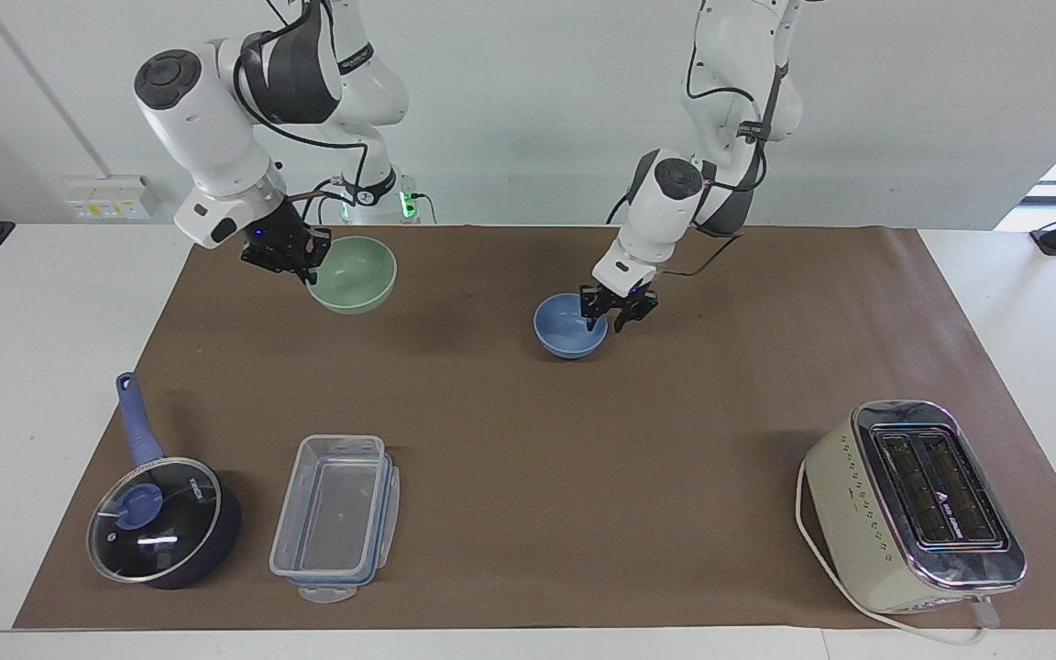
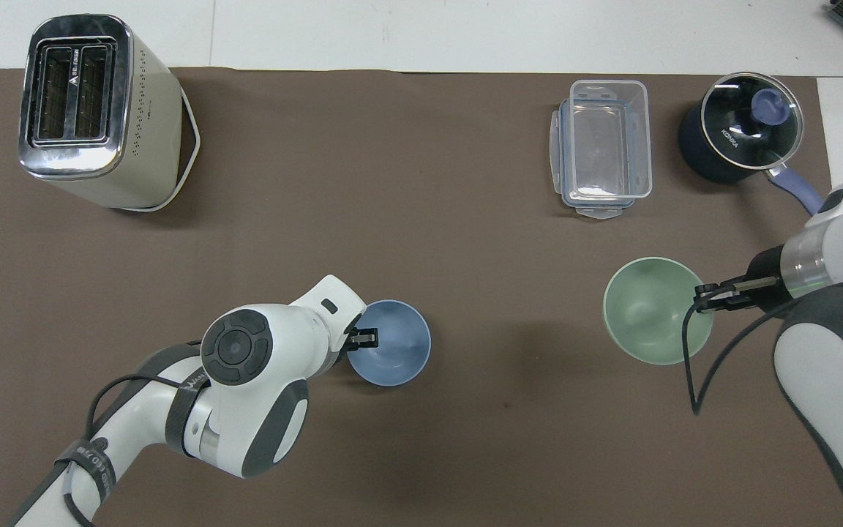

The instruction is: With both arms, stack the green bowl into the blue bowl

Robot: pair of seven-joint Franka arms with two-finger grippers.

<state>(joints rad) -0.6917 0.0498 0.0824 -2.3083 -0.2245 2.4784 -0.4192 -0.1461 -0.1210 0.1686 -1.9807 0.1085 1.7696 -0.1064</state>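
Right gripper (image 1: 306, 259) pinches green bowl (image 1: 356, 273) rim, bowl aloft over mat (image 1: 528, 440). Left gripper (image 1: 618, 314) spread apart astride blue bowl (image 1: 566, 327) rim, bowl resting on mat.

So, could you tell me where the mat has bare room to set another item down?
The widest bare patch lies mid-mat, bordered by the blue bowl, the toaster and the clear container. Another runs from the toaster toward the robots. It is crowded where the saucepan sits beside the container, and around the green bowl in the right gripper.
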